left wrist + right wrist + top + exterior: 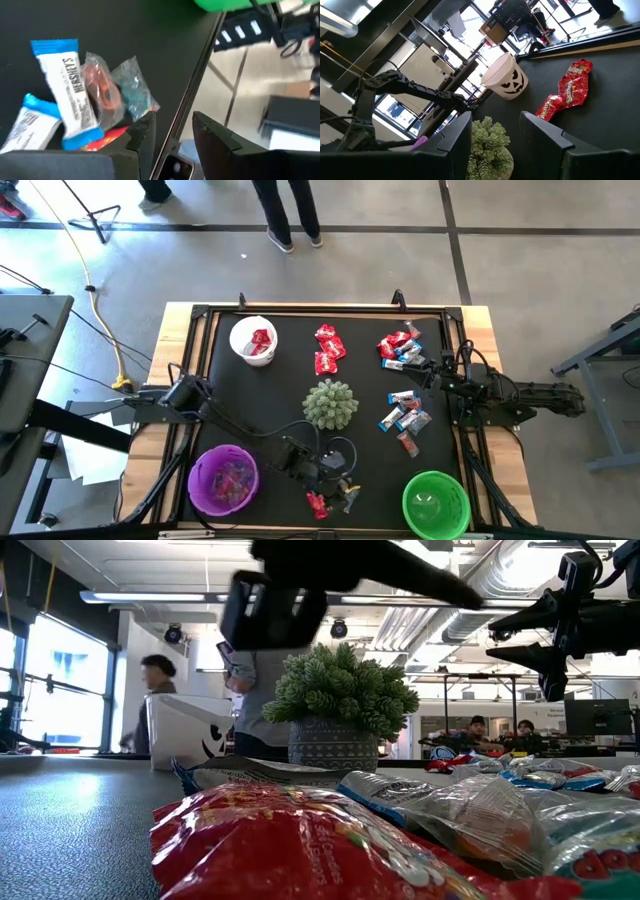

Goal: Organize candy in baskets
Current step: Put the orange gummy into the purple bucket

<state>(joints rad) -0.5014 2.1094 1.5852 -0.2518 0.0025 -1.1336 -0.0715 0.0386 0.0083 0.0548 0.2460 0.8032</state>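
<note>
Black bench point(250, 395): dark mat inside a pale wooden frame; a spiky pale-green potted plant sits near its middle and serves as landmark here.
White basket point(253, 340): toward the far-left of the plant, with a red-wrapped sweet inside; a jack-o'-lantern face shows on its side in the right wrist view.
Purple basket point(224, 479): near-left of the plant, with pinkish sweets in it.
Green basket point(436, 504): near-right of the plant; it is empty.
Red candy point(328, 348): a loose cluster just beyond the plant on the far side.
Mixed red and blue-and-silver candy point(402, 348): a heap far-right of the plant.
Blue-and-silver candy point(405, 412): a scatter right of the plant, with a reddish piece at its near end.
Left gripper point(333, 491): low over the bench on the near side of the plant, jaws apart and holding nothing; red and blue-and-silver sweets point(75, 95) lie just beside one finger.
Right gripper point(437, 377): right of the plant, raised above the blue-and-silver scatter, jaws spread wide and empty.
</note>
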